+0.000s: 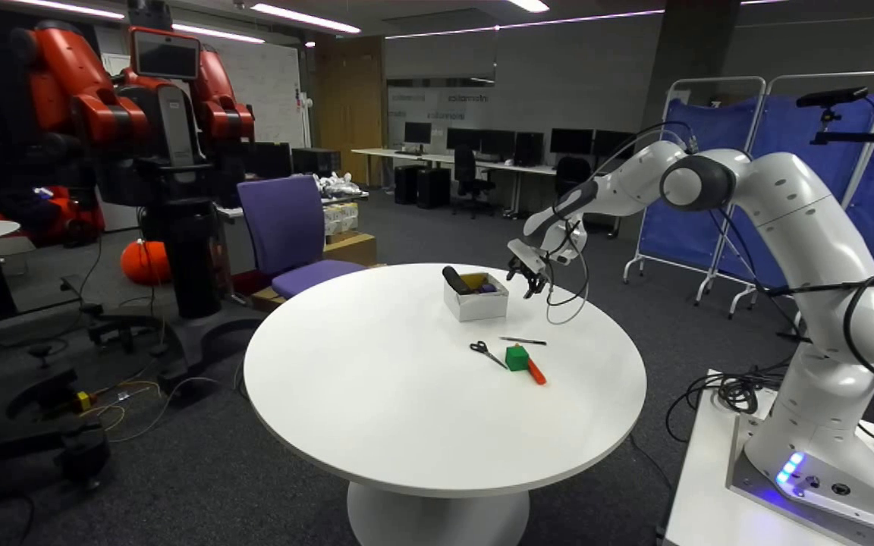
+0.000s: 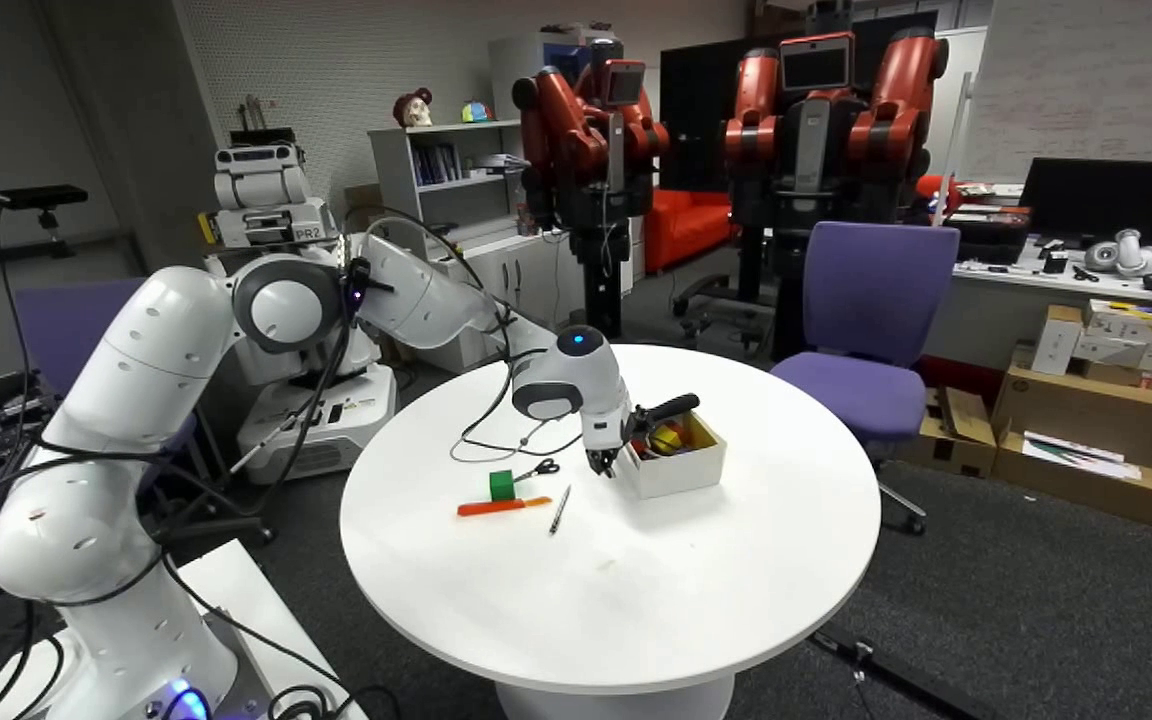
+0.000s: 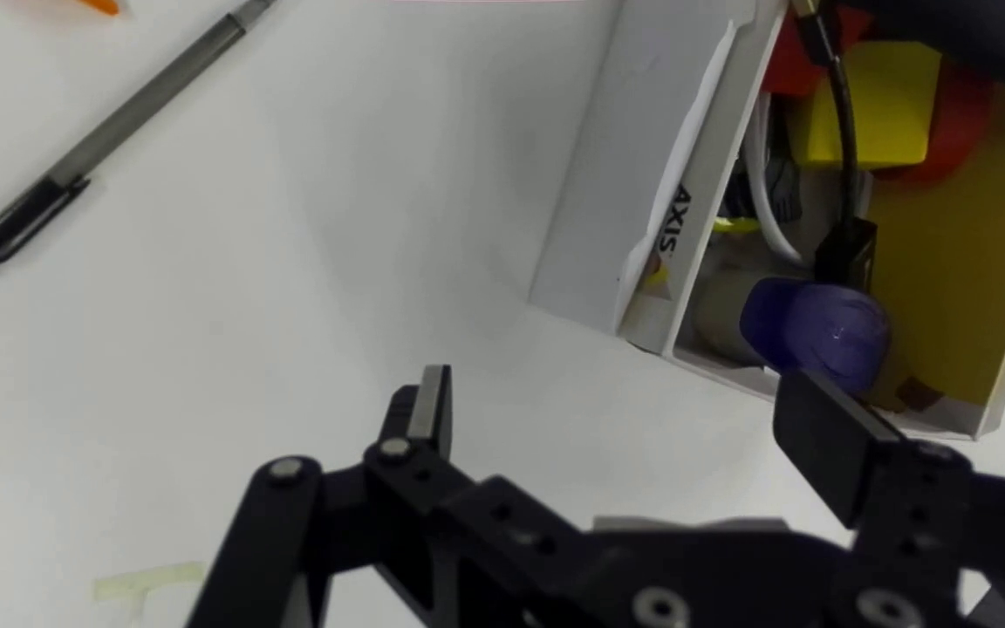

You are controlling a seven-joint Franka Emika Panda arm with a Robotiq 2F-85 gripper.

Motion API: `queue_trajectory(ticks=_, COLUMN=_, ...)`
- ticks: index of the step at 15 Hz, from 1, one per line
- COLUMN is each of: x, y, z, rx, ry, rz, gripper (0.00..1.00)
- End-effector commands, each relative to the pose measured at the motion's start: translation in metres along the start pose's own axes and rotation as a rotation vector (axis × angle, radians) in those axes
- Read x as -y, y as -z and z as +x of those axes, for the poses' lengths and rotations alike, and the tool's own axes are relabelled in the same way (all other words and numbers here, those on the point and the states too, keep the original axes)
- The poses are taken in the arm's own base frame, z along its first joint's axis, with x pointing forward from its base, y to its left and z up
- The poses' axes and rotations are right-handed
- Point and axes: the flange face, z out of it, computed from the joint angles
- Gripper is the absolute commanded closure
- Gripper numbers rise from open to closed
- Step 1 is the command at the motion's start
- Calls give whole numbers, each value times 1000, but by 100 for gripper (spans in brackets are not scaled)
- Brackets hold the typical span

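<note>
Over the round surface [image 1: 376, 394], just beside the open box [image 2: 684, 474], the end effector [image 3: 620, 410] is hovering with its fingers [image 3: 429, 406] spread wide; nothing is resting between them, and only white is showing through the gap. I am reading this as a positioning step: no grip is being made, and the box is sitting nearest. In the wrist view one fingertip is overlapping the box's end, close by the purple item [image 3: 825, 331] inside; in both exterior views the fingertips are appearing outside the box. Whether one is touching its wall, I am not able to tell.

Judgement on the next move: a grip inside the box would be calling for a sideways shift past the rim, then a careful descent. The black handle [image 2: 674, 405], leaning up out of the box, would be narrowing the approach. The pen [image 1: 523, 340], scissors [image 1: 487, 352], green cube [image 1: 517, 357] and orange tool [image 2: 496, 507] are lying apart from the box; a grip on any of these would be calling for a shift away from it.

Pose: the arm [image 1: 801, 193] is rising from its base, bending high at the elbow, then sloping down over the surface. The wrist is tilting, fingertips pointing downward; their height I am finding hard to judge.
</note>
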Motion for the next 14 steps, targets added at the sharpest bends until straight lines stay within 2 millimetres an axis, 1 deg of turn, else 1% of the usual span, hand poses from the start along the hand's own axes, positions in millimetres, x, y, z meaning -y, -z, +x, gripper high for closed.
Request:
queue_trajectory(ticks=1, x=13, y=-1, z=-1, rx=-17, ry=7, rz=-21, gripper=0)
queue_trajectory(ticks=4, x=16, y=-4, z=-2, rx=-29, ry=29, rz=-23, gripper=0)
queue_trajectory(ticks=7, x=22, y=-6, z=-8, rx=-40, ry=75, rz=-20, gripper=0)
queue_trajectory(ticks=11, x=28, y=-13, z=-16, rx=-50, ry=130, rz=-25, gripper=0)
queue_trajectory(ticks=14, x=32, y=-19, z=-28, rx=-45, ry=165, rz=-34, gripper=0)
